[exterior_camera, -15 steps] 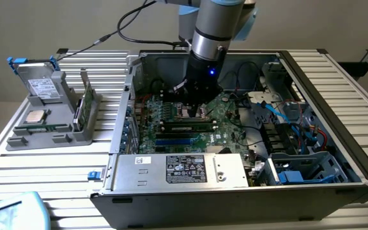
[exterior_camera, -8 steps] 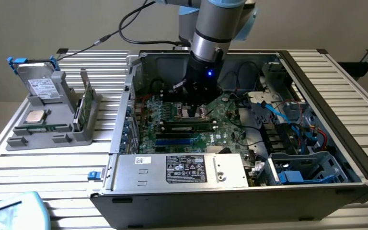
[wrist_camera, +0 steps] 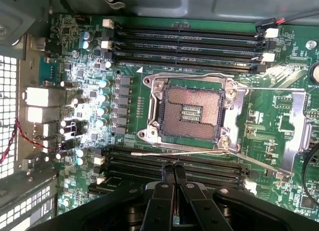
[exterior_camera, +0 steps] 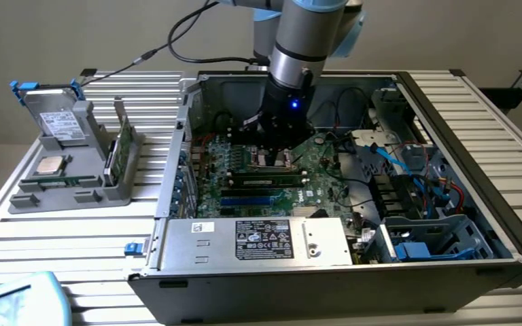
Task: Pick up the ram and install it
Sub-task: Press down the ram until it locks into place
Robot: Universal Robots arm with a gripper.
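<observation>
Gripper (wrist_camera: 173,172) closed, empty, over motherboard (wrist_camera: 279,116); ram (exterior_camera: 266,180) seated there: light, stiff, fragile; hold by long edges.

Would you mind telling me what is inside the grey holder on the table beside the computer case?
The grey holder carries a square silver processor chip, a silver labelled drive with blue clips, and a green circuit card standing on edge. Its walls cover their lower parts.

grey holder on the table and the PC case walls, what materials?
Grey moulded holder: looks like matte plastic, uniform grey, rounded moulded edges; possibly 3D-printed, can't confirm. Open computer case: appears sheet metal, dull bare steel inside with folded edges, dark painted outside.
</observation>
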